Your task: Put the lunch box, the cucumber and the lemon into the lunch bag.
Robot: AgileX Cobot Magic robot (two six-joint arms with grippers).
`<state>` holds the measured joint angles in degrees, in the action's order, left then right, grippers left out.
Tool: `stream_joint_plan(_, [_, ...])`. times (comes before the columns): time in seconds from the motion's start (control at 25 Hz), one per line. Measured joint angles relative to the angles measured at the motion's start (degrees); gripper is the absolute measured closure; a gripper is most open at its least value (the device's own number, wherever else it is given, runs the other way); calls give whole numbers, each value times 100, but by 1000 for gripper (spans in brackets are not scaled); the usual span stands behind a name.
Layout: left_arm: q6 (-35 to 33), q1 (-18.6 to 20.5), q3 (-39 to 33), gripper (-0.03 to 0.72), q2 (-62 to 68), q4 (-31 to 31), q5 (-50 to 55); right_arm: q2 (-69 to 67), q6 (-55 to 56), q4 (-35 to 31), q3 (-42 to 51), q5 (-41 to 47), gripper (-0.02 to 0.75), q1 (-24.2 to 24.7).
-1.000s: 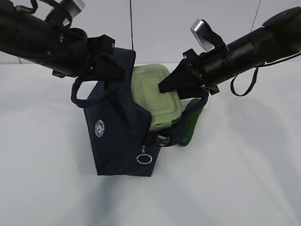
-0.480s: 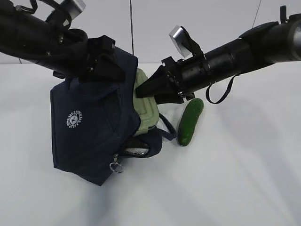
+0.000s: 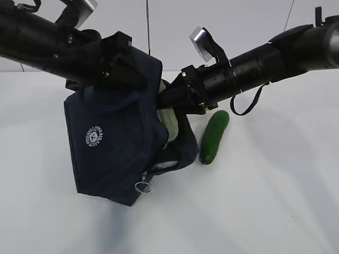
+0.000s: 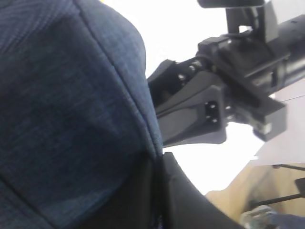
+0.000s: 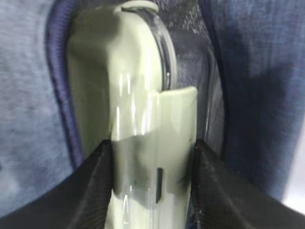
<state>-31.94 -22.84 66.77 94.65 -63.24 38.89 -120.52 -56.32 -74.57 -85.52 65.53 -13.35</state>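
My right gripper (image 3: pixel 165 100) is squeezed on the lunch box (image 3: pixel 168 123). In my right wrist view the two black fingers (image 5: pixel 90 186) sit on both sides of the pale green lid, so the box (image 5: pixel 143 119) is held tight between them. My left gripper (image 3: pixel 119 74) is pinched shut on the top edge of the lunch bag (image 3: pixel 114 143) and holds it up, near the upper left of the outside view. In my left wrist view I see mostly blue cloth (image 4: pixel 71 109), with my other gripper (image 4: pixel 190 114) coming in from the right.

A second ago most of the green lid was out in the open. Then my right arm pushed toward the left of the picture, and the bag tipped and swung over. Now only a thin slice of the box peeks out at the bag's mouth, in the middle of the picture. The rest is hidden by the blue cloth. I think the box is nearly all the way in, so the first of my three jobs looks almost done.

The cucumber (image 3: pixel 214 136) lies on the white table (image 3: pixel 275 185), just right of the bag, and it has not moved in the last half second. It was partly hidden by the bag earlier on, and now I can see all of it. I think it comes next. I cannot see the lemon anywhere.
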Motion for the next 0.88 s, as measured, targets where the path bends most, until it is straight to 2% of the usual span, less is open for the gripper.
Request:
stream_joint_plan(0.36, [0,0,0,696,0,-388,172,0,-164,-12,0,-98,375,-30])
stream_joint_plan(0.56, [-218,0,0,696,0,-886,181,0,-451,-20,0,-159,375,-161])
stream_joint_plan(0.88, [-292,0,0,696,0,-946,193,-10,-684,-46,0,-451,375,-279])
